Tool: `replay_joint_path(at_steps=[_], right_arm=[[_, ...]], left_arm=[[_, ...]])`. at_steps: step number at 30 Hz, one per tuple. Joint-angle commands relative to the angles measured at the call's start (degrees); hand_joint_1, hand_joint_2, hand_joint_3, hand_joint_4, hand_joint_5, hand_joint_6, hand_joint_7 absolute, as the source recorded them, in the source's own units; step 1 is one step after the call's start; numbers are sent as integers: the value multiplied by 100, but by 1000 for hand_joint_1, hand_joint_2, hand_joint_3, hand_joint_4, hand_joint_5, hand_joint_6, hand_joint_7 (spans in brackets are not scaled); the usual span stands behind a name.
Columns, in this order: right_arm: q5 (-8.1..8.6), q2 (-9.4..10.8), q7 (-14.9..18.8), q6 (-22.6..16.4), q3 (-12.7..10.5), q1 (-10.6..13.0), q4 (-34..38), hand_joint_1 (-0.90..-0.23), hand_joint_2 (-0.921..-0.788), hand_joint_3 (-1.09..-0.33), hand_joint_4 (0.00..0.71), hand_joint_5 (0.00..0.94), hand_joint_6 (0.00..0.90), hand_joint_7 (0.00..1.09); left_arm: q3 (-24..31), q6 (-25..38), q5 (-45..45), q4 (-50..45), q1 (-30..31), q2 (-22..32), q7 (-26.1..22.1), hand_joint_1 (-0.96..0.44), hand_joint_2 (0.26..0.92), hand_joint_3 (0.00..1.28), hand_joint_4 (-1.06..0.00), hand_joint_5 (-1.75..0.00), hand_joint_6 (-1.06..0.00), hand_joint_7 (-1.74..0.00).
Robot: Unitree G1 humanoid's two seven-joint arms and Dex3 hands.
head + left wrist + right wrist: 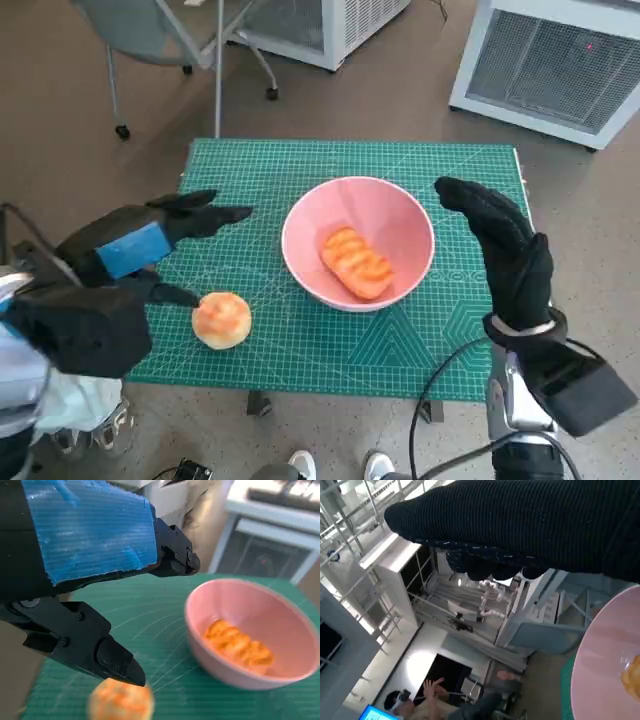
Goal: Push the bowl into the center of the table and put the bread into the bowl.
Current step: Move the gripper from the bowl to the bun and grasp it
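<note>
A pink bowl (395, 215) stands near the middle of the green cutting mat (300, 170), with a long orange bread (356, 263) lying inside it. A round bun (222, 319) lies on the mat near its front left. My left hand (135, 245) hovers open just left of the bun, its fingers (215, 212) spread toward the bowl and holding nothing. In the left wrist view the bun (121, 701) lies under the fingers (107, 655) and the bowl (280, 615) beyond. My right hand (500, 245) is raised open beside the bowl's right rim, apart from it.
The mat covers the small table up to its edges. A chair on wheels (160, 35) and white cabinets (555, 60) stand on the floor behind. Shoes (340, 465) show by the front edge. A person (427, 700) sits far off in the right wrist view.
</note>
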Motion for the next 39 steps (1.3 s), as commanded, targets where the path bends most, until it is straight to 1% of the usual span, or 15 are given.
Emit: replay_joint_path(at_steps=[1,7,11,18,26,30,36,39], right_arm=[[37,32,62,89,27,13,115,-612,-921,-742,145,6,-1,422],[60,33,129,54,26,-48,234,-612,-921,-741,145,6,-1,420],[67,31,171,34,19,-99,320,-617,-921,-739,146,6,-1,420],[97,33,246,4,14,-175,461,-628,-921,-735,147,6,-1,421],[103,28,292,43,24,-171,425,-630,-921,-735,146,5,-1,420],[109,24,308,54,16,-161,399,-630,-921,-735,146,5,-1,419],[92,11,297,56,1,-160,387,-629,-921,-735,146,4,-1,419],[71,5,289,36,-5,-152,386,-625,-921,-735,147,4,-1,420]], left_arm=[[-31,-203,-80,18,242,111,-42,-238,724,0,-158,-4,-329,-4],[-78,-332,-61,130,468,106,-21,-236,719,0,-165,-4,-336,-5],[-232,-317,98,164,557,82,21,-228,719,0,-167,-3,-337,-5],[-600,-71,432,148,647,-17,76,-203,724,2,-162,0,-331,-1],[-1138,123,955,369,602,-213,250,-183,732,5,-166,-3,-319,0],[-1303,134,1151,519,574,-298,330,-172,737,6,-183,-8,-323,-3],[-1569,92,1486,810,520,-423,525,-89,755,13,-270,-30,-423,-42],[-1664,107,1628,923,487,-482,608,-31,771,21,-333,-29,-492,-57]])
